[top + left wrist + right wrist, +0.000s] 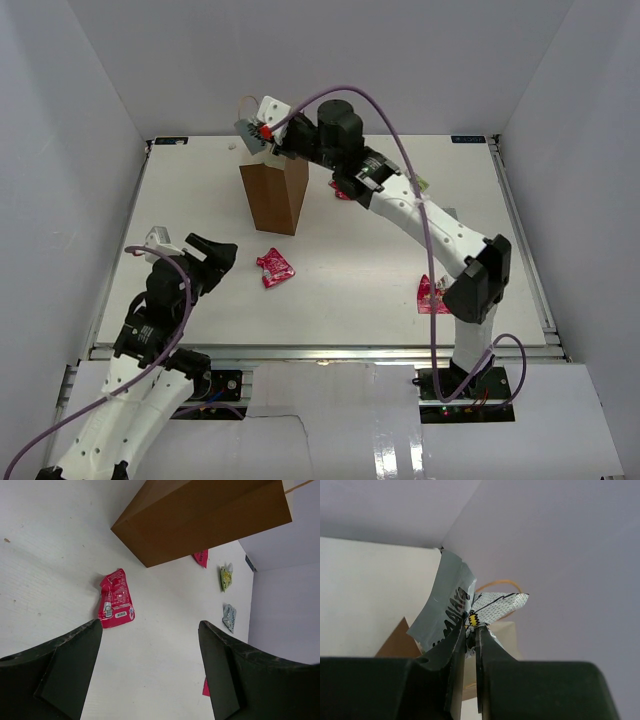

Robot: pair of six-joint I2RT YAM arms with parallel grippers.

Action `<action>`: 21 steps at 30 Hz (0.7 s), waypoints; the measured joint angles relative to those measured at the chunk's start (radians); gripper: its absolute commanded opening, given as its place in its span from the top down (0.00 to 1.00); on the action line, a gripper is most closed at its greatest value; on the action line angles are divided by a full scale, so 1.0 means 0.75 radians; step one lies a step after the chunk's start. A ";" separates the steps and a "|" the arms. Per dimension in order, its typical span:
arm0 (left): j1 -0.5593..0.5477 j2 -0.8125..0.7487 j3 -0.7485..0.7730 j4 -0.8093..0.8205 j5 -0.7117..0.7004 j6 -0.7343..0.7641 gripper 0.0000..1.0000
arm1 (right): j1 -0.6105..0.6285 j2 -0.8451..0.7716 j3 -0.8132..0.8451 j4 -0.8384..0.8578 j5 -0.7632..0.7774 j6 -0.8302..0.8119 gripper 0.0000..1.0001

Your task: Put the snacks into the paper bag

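Observation:
The brown paper bag (272,195) stands upright at the back middle of the table. My right gripper (262,134) is above its open top, shut on a silver-grey packet (247,134). In the right wrist view the fingers (470,627) pinch that crinkled packet (445,610), with the bag's edge (395,642) and a cord handle (496,583) behind. My left gripper (215,255) is open and empty at the near left. A red-pink packet (274,267) lies just to its right; it also shows in the left wrist view (115,599), ahead of the open gripper (150,630).
A second red-pink packet (432,295) lies by the right arm's base. The left wrist view shows the bag (200,520), a red-pink packet (201,557) behind it, a small yellow-green packet (226,577) and a silver-grey packet (229,616). White walls enclose the table.

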 measured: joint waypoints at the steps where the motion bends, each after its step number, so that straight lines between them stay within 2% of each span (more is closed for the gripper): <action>1: 0.000 -0.012 0.000 -0.006 0.001 -0.008 0.12 | 0.007 0.045 0.005 0.025 0.043 -0.010 0.92; 7: 0.000 -0.087 -0.005 -0.050 -0.001 -0.043 0.12 | 0.023 0.203 0.007 0.119 0.224 -0.113 0.91; 10: 0.000 -0.102 -0.005 -0.070 -0.007 -0.057 0.12 | 0.026 0.212 0.004 0.140 0.273 -0.161 0.87; 11: 0.000 -0.104 -0.005 -0.074 -0.010 -0.066 0.12 | 0.026 0.211 0.002 0.161 0.283 -0.172 0.81; 12: 0.000 -0.104 -0.005 -0.080 -0.015 -0.076 0.12 | 0.026 0.207 -0.008 0.188 0.291 -0.183 0.67; 15: 0.000 -0.097 -0.005 -0.099 -0.038 -0.133 0.12 | 0.026 0.187 -0.061 0.229 0.311 -0.207 0.34; 21: 0.000 0.015 -0.005 -0.184 -0.096 -0.317 0.12 | 0.026 0.154 -0.156 0.256 0.319 -0.231 0.31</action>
